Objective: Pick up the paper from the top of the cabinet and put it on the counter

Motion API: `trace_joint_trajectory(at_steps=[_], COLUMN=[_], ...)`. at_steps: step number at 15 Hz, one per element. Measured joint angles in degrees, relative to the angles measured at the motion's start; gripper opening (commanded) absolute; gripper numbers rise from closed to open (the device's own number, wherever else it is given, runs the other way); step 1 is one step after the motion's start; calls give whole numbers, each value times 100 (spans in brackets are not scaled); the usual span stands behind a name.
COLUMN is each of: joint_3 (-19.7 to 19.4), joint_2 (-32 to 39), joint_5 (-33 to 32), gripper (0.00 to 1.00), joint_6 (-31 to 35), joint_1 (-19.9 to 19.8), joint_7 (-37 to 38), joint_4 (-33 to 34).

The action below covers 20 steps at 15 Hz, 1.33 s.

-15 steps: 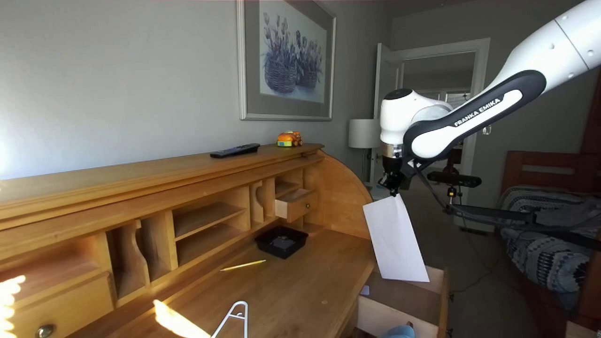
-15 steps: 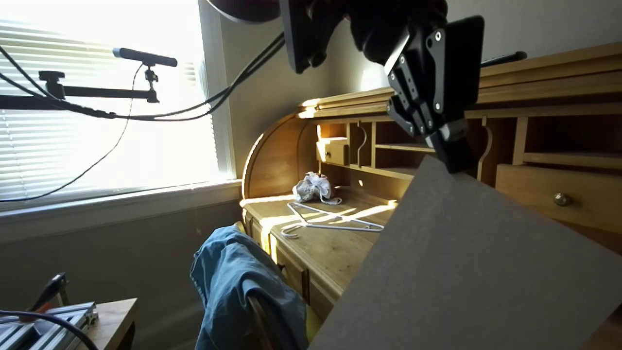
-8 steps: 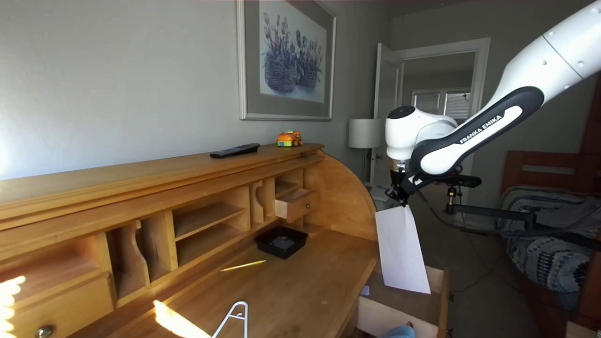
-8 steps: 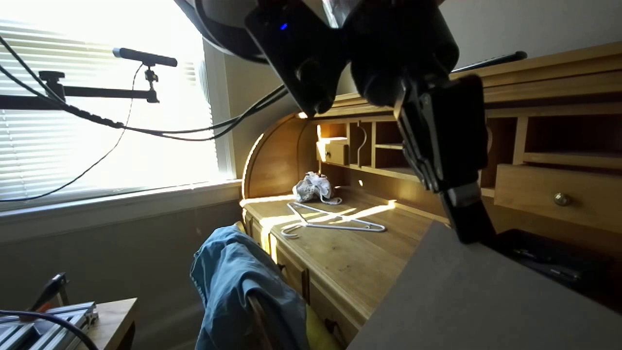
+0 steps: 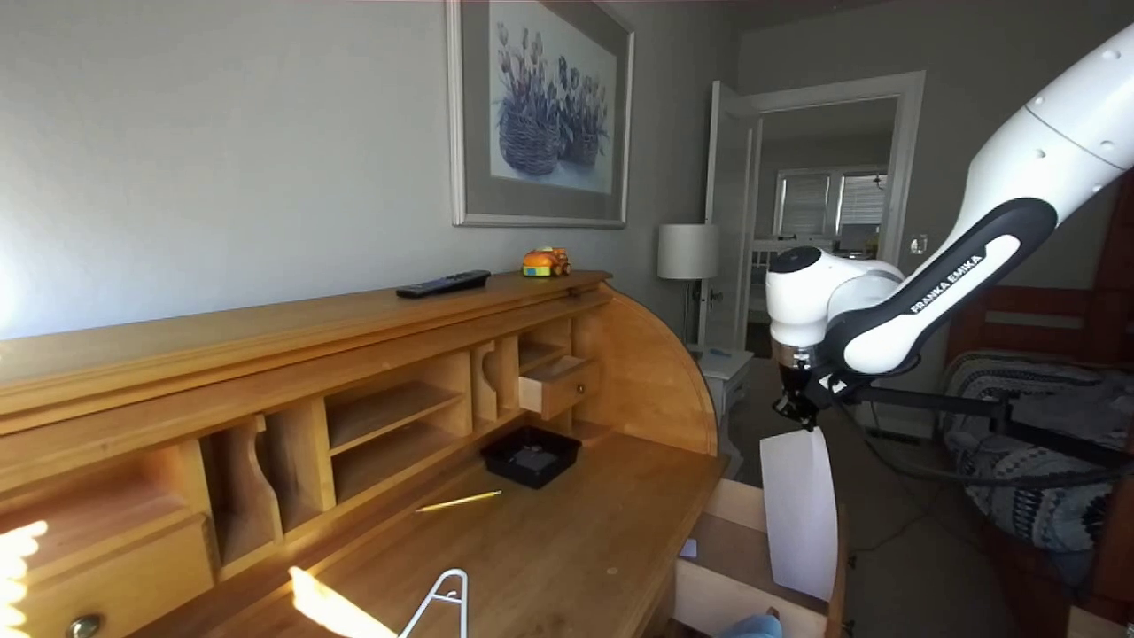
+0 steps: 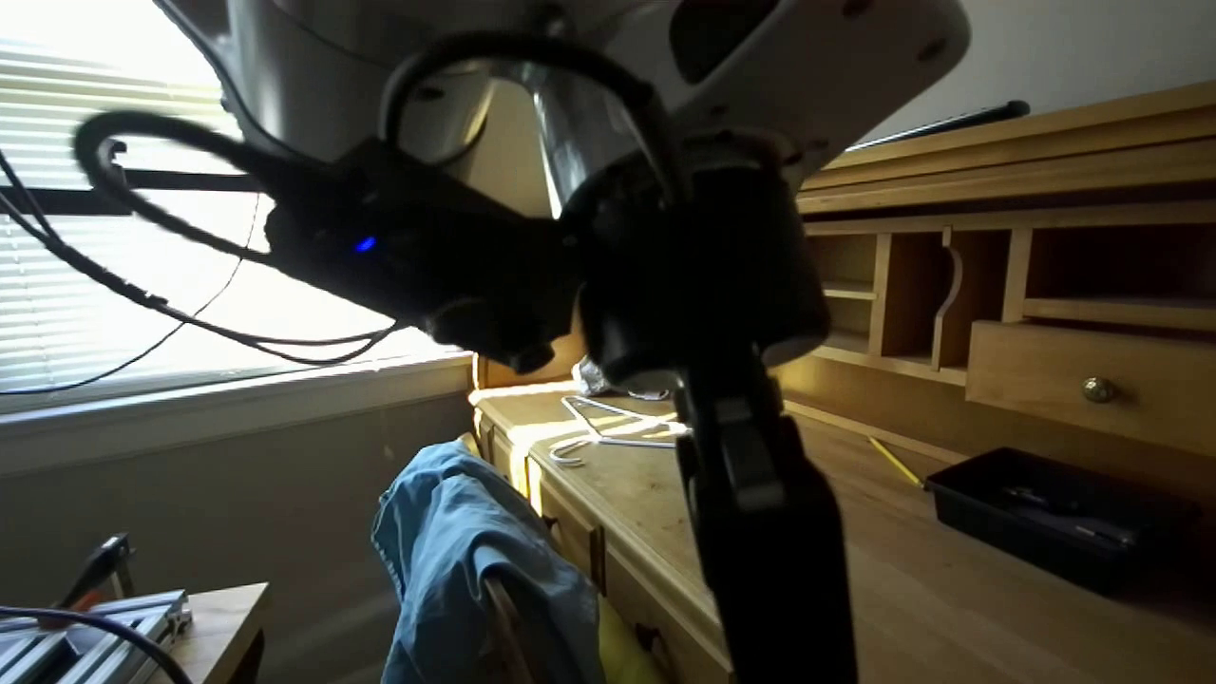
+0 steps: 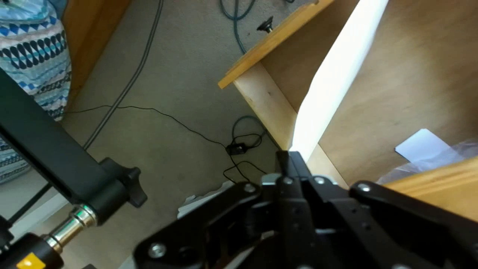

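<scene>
Legibly "FRANKA EMIKA" — arm [image 5: 961,275] holding paper [image 5: 799,514].

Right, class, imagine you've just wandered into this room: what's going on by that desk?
A robot arm has its claw shut on the upper edge of a white sheet of paper. The sheet hangs over an open drawer of the wooden desk; whether its lower end dips inside is unclear. It has not yet been laid down. A pencil and a black tray lie on the desk.
</scene>
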Motion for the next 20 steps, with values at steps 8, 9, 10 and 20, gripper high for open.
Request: trace_joint_trajectory(at_steps=[8,9,10,20], joint_3=[70,116,157,250], joint_2=[-103,-104,-104,-281], joint_5=[-85,-110,-177,-3439], gripper=[0,0,0,0], joint_6=[707,764,835,1033], joint_1=[-24,-22,-20,-146], joint_7=[1484,1840,2206,6037], joint_4=[-11,14,32,-576])
